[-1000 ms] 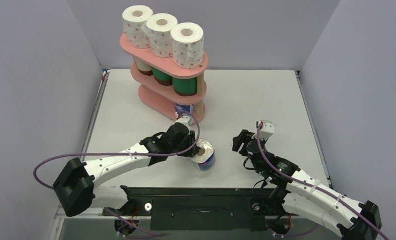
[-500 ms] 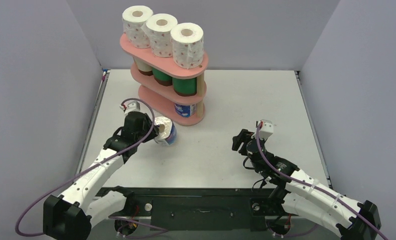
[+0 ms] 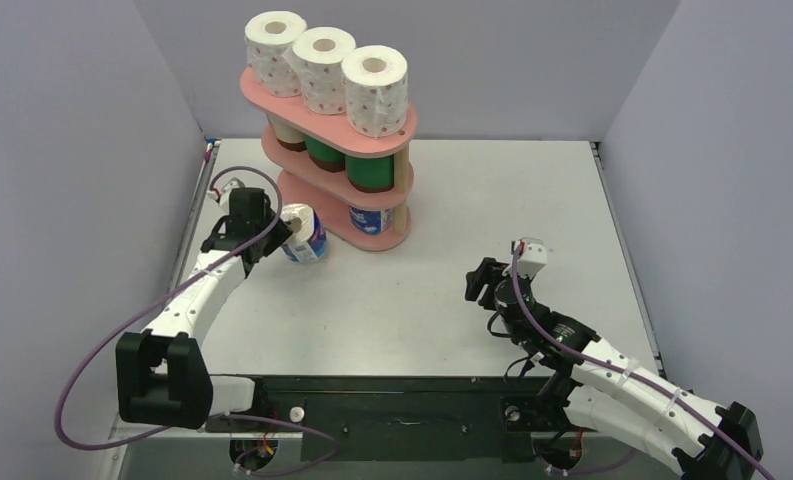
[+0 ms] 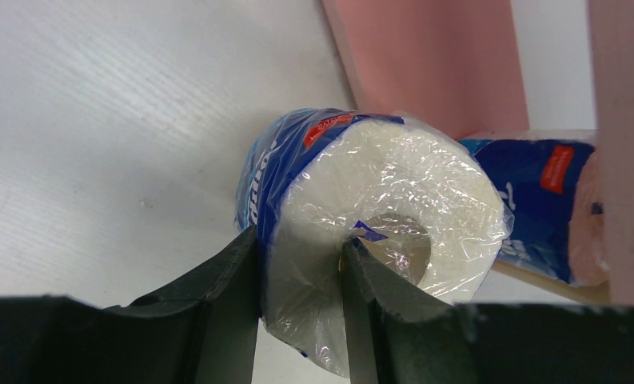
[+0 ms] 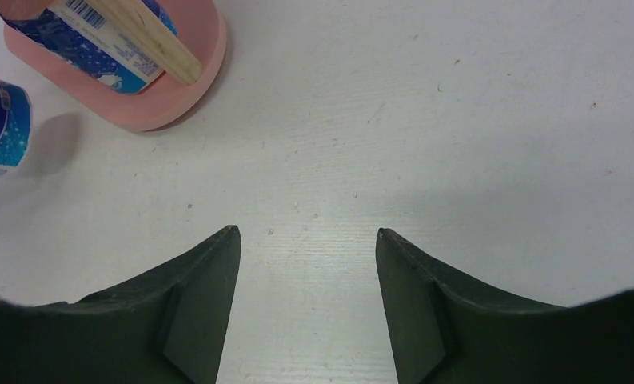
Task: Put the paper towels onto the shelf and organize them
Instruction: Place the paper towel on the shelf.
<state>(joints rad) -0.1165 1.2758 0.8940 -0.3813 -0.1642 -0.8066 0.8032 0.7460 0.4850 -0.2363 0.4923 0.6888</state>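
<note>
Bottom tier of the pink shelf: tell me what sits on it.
One blue-white wrapped roll stands at its near end, beside a wooden post. The rest of the board shows past the middle tier, and it is empty.

The left jaws have carried the blue-white roll (image 3: 305, 238) from mid-table back beside the shelf (image 3: 307, 193).

This is a robot test lab. A bare white table (image 3: 452, 200) is boxed in by plain grey panels (image 3: 72, 130). A white left arm (image 3: 197, 290) and right arm (image 3: 612, 375) are bolted to a black base plate (image 3: 402, 400), with purple cables (image 3: 82, 365) looping loose. A pink shelf (image 3: 337, 222) of paper rolls (image 3: 375, 90) stands as a prop.
</note>
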